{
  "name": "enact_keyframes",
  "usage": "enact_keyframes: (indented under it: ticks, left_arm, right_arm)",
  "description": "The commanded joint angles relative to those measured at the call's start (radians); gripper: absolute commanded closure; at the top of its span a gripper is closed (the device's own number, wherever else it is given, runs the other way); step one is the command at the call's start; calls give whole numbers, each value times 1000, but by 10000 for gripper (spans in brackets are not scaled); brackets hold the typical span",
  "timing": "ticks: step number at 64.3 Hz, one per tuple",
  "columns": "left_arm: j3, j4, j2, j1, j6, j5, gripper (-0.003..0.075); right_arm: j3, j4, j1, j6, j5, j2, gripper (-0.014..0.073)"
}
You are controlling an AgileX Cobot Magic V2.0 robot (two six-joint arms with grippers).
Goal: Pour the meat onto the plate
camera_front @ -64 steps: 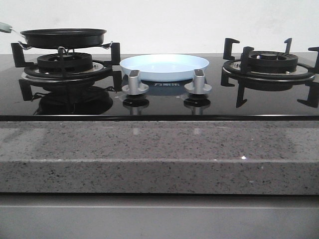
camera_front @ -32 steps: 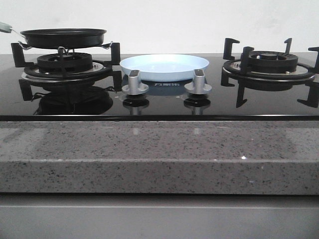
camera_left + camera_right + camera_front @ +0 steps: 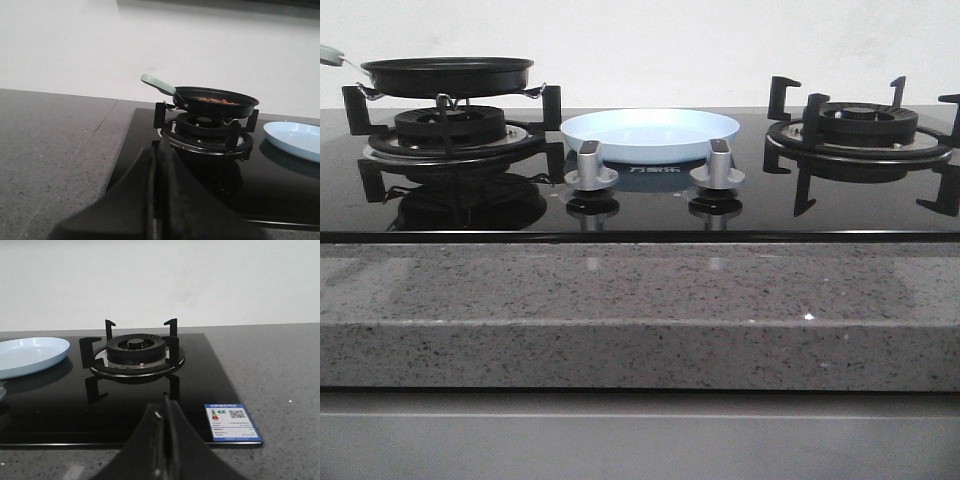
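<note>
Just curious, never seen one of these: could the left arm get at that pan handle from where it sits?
Probably yes. The pan handle sticks out to the left.

Closed right gripper — burner, plate beyond

Plain white wall, speckled grey stone counter

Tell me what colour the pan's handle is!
Pale mint green handle, clearest in the left wrist view.
</note>
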Motion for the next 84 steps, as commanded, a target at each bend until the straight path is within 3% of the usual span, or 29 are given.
enact_keyframes:
  ticks: [1,18,33,55,84]
  left_arm:
    - [6,0,-17,0,-10,-78,741]
    - [-129,-44,-13,0,-10,-32,741]
    - [-395,-44,73,0,-10,197,741]
    - [-688,-42,356,0,-2,449,741]
    - [-700,-40,525,0,-1,466,741]
  right_arm:
    - [-5,-13,1,-1,-88,-17,708]
    - [-120,13,1,-1,45,-16,708]
    - [-366,7,1,-3,279,48,708]
    - [-665,13,1,-3,506,352,708]
    - [-701,13,1,-7,538,623,708]
